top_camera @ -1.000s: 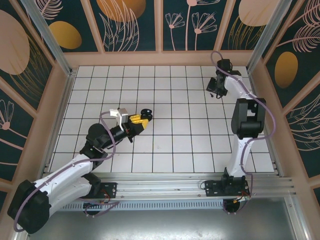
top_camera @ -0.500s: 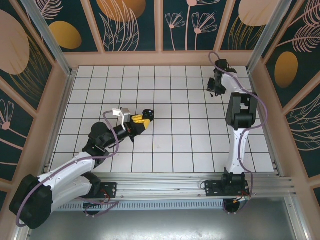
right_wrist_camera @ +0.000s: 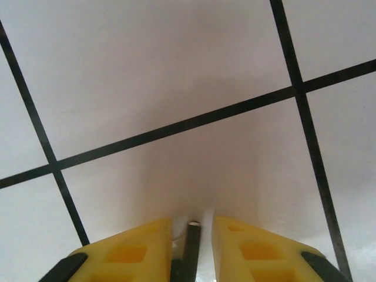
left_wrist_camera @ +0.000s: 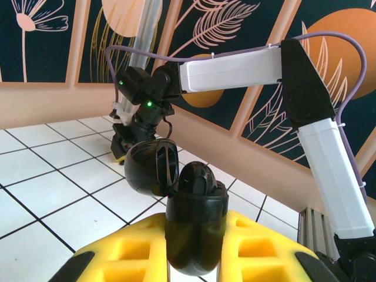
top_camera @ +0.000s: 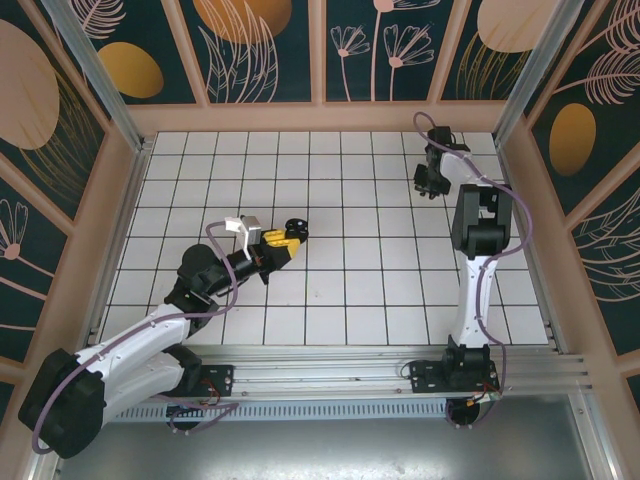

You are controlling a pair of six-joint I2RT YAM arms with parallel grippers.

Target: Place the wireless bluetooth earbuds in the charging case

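left gripper: clamped on the black charging case, left of the middle of the white tiled table. tbh the overhead cam just gives you a dark blob past yellow tips

left wrist cam: way better look. The case stands upright in the pinch and its round lid is flipped open, leaning off to the left. Can't see down inside it from this angle

right gripper: way off in the far-right part of the table, nose down at the tiles, well apart from the case. From above you can't make out how its jaws stand

right wrist cam: here's the good stuff. The two yellow fingers sit close together with a skinny dark earbud between them, little shiny tip on top, over a white tile just short of a grid line

grip on earbud: honestly can't tell. There's a sliver of light on each side of it, so it might be squeezing, might not

right arm: shows up behind the case in the left wrist cam, with white links and green lights on the wrist
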